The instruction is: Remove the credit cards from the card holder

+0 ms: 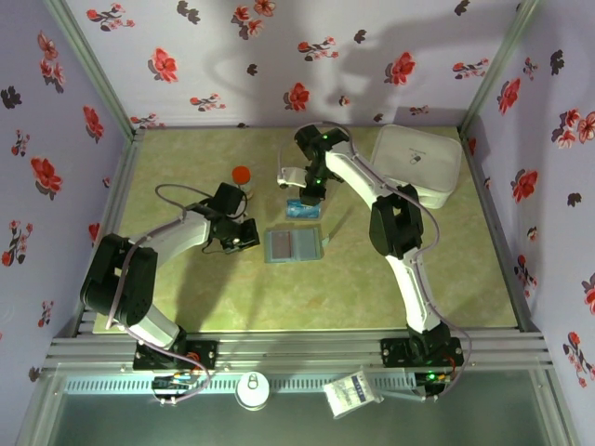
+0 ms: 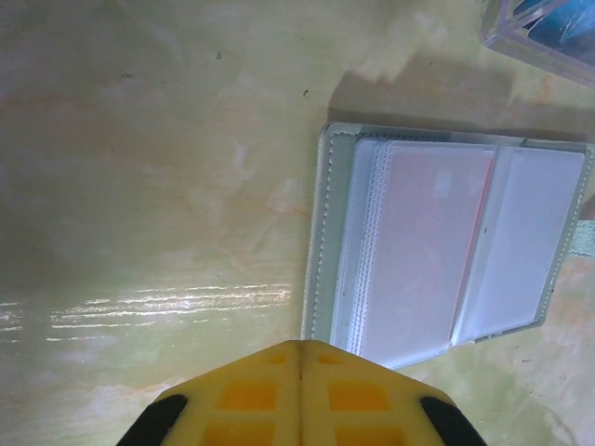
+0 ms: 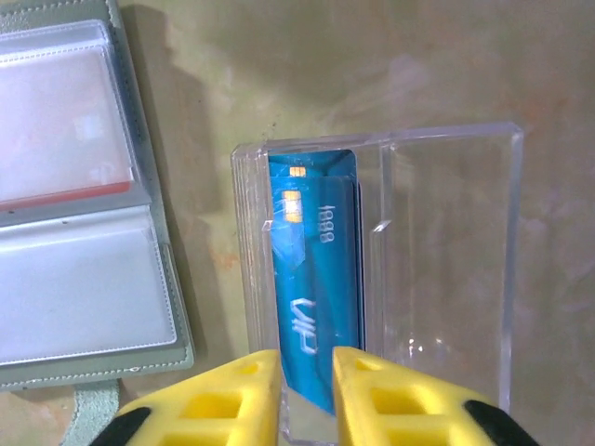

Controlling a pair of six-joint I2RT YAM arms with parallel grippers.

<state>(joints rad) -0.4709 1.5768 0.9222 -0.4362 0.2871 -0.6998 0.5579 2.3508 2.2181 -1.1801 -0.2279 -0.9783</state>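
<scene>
Top external: I note a yellow-green marbled table (image 1: 446, 269) boxed in by lilac walls (image 1: 232, 65) printed with red and dark flowers. The card holder (image 1: 293, 245) lies open at mid-table, with the red card (image 2: 432, 251) behind its clear sleeve. The blue card (image 3: 311, 279) sits inside the clear box (image 3: 446, 279) just beyond. The left gripper (image 2: 299, 358) is closed on nothing beside the holder. The right gripper (image 3: 307, 362) stands narrowly parted over the blue card's end.
</scene>
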